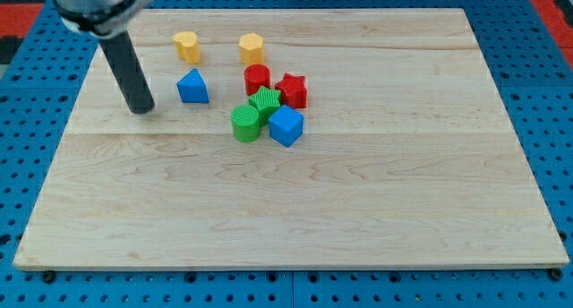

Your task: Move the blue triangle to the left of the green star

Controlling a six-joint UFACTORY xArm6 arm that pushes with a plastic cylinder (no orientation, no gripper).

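The blue triangle [192,87] lies on the wooden board [295,201] toward the view's upper left. The green star [266,101] sits to its right and slightly lower, packed into a cluster of blocks. My tip [141,110] moves over the board to the left of the blue triangle and a little lower, with a small gap between them. The dark rod rises from the tip toward the view's top left.
A green cylinder [245,124] and a blue cube [286,126] touch the green star from below. A red cylinder [257,79] and a red star [291,90] sit above and right of it. Two yellow blocks [186,46] [252,48] lie near the top.
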